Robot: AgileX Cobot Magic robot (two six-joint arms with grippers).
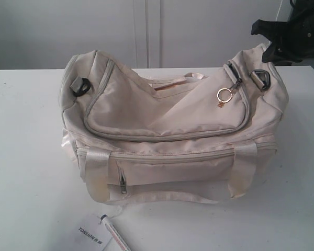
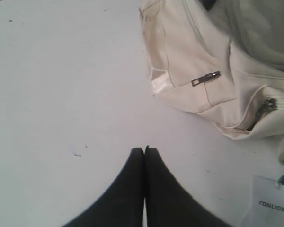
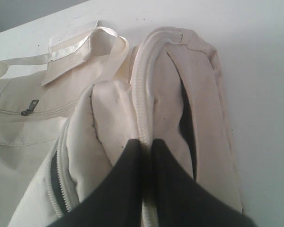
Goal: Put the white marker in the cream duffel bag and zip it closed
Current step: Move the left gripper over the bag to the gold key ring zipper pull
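The cream duffel bag (image 1: 167,130) sits mid-table, its top flap sagging. Its gold ring zipper pull (image 1: 224,94) hangs near the right end. The white marker (image 1: 115,234) lies on the table by the front edge, in front of the bag. My right gripper (image 3: 146,142) is at the bag's right end, shut on a raised fold of the zipper edge (image 3: 143,94); in the exterior view it shows dark at the bag's raised top right corner. My left gripper (image 2: 145,149) hangs shut and empty over bare table, apart from the bag (image 2: 194,71).
A flat white paper tag printed TONLION (image 1: 91,235) lies beside the marker and also shows in the left wrist view as the tag (image 2: 272,203). The front pocket zipper (image 2: 206,78) faces the left gripper. A white wall stands behind the table (image 1: 26,157).
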